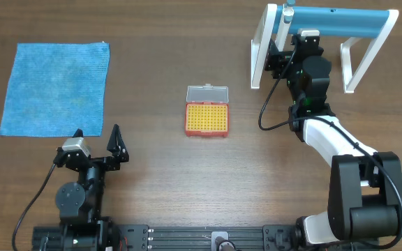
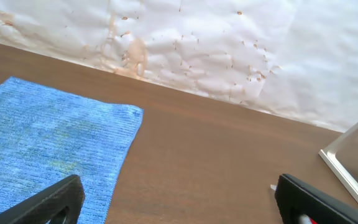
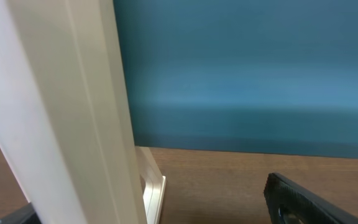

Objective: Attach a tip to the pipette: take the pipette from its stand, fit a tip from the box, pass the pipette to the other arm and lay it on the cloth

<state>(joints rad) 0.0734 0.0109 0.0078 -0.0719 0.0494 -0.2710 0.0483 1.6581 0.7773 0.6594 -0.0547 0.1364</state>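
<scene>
At stand [image 1: 340, 21], far rt of surface [image 1: 152, 181]: rt pincer [image 3: 145, 202] wide open, empty, by white leg [image 1: 260, 49]; pipette [image 1: 287, 14] on stand's end toward tip box [image 1: 206, 120]. Best approx.: centre on pipette body, close firmly, lift straight off. Lt pincer [image 1: 96, 132] open, empty, nr cloth [image 1: 54, 89].

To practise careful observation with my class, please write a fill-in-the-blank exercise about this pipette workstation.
1. The cloth on the table is ____ in colour.
2. The tip box in the middle has its lid ____.
3. The right tool is at the stand; of cloth, tip box and stand, the left tool is nearest the ____.
Missing words: blue; open; cloth.
</scene>
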